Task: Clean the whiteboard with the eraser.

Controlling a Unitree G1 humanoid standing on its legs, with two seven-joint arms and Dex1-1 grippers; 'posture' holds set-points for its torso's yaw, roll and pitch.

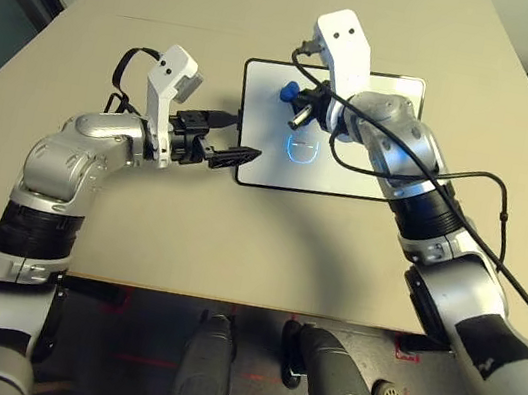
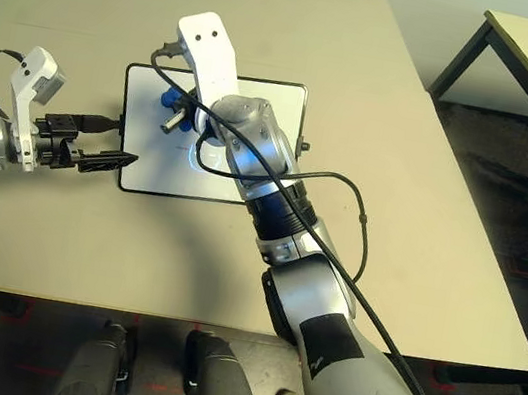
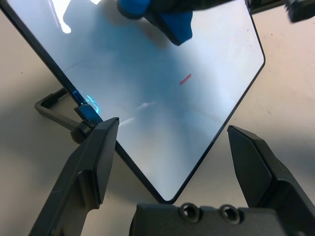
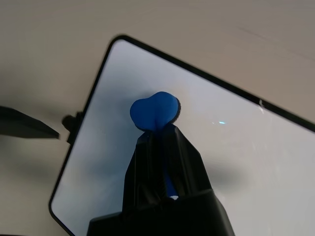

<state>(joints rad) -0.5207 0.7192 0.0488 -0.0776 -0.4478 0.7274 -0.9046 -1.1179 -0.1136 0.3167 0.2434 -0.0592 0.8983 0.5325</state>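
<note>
Right wrist view looks along the right gripper (image 4: 160, 130), whose two black fingers are pressed together on the eraser (image 4: 154, 110), the blue block sticking out past their tips above the whiteboard (image 4: 236, 162). In the head views the whiteboard (image 1: 349, 176) lies flat on the tan table (image 1: 136, 237), its long axis running across the robot's front, and the eraser (image 1: 289, 91) hangs over the board's far left part, near the left edge. What the next stroke turns on, I judge, is that the small red stroke lies toward the robot from the eraser, nearer the board's near edge, so the pad has to come down and draw back toward that mark. Whether the eraser touches the surface I cannot tell; it looks slightly clear of it. The right arm is the nearer one, reaching in from the board's right side with its forearm crossing over the board and the wrist bent down and leftward. The left gripper (image 1: 234, 155) sits at the board's left edge with its fingers spread, empty, one fingertip (image 3: 106, 130) just beside the small side knob (image 3: 81, 132) and the board's near left corner between the two, the left arm held low and pointing in toward the board.
</note>
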